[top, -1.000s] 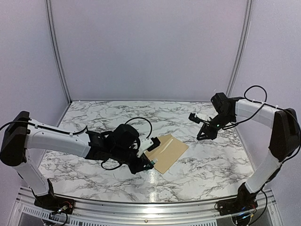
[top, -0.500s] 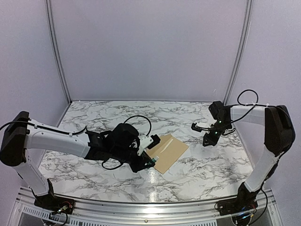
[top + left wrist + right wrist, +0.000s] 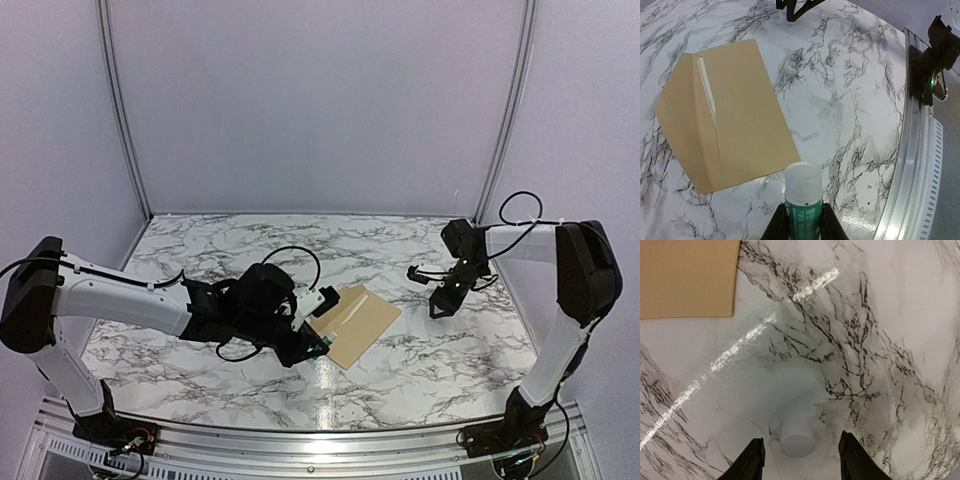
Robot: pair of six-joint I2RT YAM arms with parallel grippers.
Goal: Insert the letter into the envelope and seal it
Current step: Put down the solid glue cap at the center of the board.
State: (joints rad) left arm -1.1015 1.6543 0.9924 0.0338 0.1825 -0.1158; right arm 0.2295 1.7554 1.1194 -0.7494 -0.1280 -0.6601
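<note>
Overhead, the plain tan-brown kraft paper envelope (image 3: 358,322) lies flat near the middle of the white, black-veined marble table (image 3: 200,260). The left gripper (image 3: 318,347) hangs at its near-left corner. The right gripper (image 3: 437,308) points down, well apart to the right.

From the left wrist, the jaws pinch a teal-labelled glue stick (image 3: 803,200) with a whitish top, beside the envelope's edge.

From the right wrist, the fingers (image 3: 754,462) stand wide on either side of a small white cylinder (image 3: 797,437) on the marble.
</note>
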